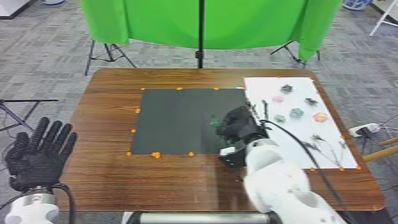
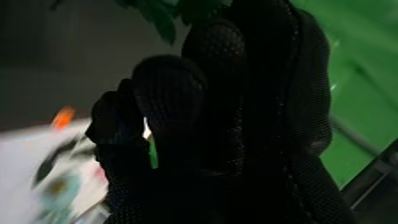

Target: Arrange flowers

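Observation:
My right hand (image 1: 238, 125) is over the right edge of the dark mat (image 1: 173, 107), curled round a green-leaved stem (image 1: 215, 121). In the right wrist view, green leaves (image 2: 162, 19) stick out past the fingertips of that hand (image 2: 209, 95), and a bit of green shows between its fingers. Several flower heads lie apart on the white board, among them a pink flower (image 1: 278, 99), an orange flower (image 1: 321, 117) and a pale green flower (image 1: 297, 112). Dark leafy sprigs (image 1: 317, 137) lie nearer its front. My left hand (image 1: 38, 157) is open, with straight fingers, beyond the table's left edge.
The white board (image 1: 306, 83) covers the right part of the brown table (image 1: 107, 125). Orange tape pieces (image 1: 155, 155) run along the mat's edges. A black cable (image 1: 298, 137) loops beside my right arm. Behind the table stands a green cloth (image 1: 160, 25) on dark stands.

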{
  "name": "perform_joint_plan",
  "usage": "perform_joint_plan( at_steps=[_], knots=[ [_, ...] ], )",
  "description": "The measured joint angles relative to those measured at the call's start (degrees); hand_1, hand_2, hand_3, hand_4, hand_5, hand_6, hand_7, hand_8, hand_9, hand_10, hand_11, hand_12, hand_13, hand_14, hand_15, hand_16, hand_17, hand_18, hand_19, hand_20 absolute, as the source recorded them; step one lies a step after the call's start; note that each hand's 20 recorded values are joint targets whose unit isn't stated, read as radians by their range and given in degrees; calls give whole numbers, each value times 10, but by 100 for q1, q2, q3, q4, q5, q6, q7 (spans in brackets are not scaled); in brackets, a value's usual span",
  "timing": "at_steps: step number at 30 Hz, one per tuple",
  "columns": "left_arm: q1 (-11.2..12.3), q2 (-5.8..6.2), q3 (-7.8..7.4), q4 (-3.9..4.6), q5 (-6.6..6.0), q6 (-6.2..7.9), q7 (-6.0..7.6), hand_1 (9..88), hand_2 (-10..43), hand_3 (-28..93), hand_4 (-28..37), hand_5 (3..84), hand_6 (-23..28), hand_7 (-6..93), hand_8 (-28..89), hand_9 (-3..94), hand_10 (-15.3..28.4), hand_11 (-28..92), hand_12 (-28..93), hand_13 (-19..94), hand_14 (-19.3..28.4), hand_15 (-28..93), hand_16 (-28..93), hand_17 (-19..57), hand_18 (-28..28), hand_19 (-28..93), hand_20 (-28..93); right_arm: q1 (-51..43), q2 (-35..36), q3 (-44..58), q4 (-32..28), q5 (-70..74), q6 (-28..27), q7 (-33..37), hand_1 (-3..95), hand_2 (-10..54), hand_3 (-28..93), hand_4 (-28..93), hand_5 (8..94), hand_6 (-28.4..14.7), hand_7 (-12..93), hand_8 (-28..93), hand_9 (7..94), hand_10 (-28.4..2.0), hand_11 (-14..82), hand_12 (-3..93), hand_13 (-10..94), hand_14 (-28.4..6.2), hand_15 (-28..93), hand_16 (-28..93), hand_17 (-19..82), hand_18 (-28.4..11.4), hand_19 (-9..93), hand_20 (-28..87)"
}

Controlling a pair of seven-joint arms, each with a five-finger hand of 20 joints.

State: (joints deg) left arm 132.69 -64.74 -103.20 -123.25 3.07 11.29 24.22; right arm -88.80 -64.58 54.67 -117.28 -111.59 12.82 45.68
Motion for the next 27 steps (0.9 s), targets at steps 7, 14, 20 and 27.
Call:
perform_joint_plan(
  at_steps=[7,14,20,27],
  knots=[
    [-1,106,68,0,-4,73,34,253,170,768,-283,414,85,85,-97,375,150,177,84,275,151,276,-62,-60,124,332,108,948,-666,-1215,726,-445,311,781,863,-95,-283,638,719,31,614,69,835,-115,378,494,787,-109,684,328,419,-283,932,412],
    [-95,445,260,4,-13,264,41,252,171,768,-283,414,84,88,-97,374,150,179,85,275,151,281,-63,-62,125,336,109,1523,-1333,-1800,1268,-233,253,781,857,-95,-283,621,688,17,634,53,803,-127,420,478,776,-116,709,303,418,-284,932,428],
    [-153,545,335,-36,-44,316,174,252,171,768,-283,415,85,88,-98,373,151,180,85,275,151,282,-64,-63,125,338,110,2016,-2014,-2098,2297,-256,182,808,858,-95,-283,607,681,10,621,58,790,-133,433,454,766,-121,717,293,416,-284,932,434],
    [-159,587,427,-85,-71,369,267,252,171,769,-283,414,85,88,-97,372,150,181,85,275,152,284,-65,-63,126,338,110,2264,-2890,-1701,3296,-104,59,1232,853,-95,-283,590,650,-23,590,54,756,-144,450,446,737,-134,735,287,398,-284,932,439]
  ],
)
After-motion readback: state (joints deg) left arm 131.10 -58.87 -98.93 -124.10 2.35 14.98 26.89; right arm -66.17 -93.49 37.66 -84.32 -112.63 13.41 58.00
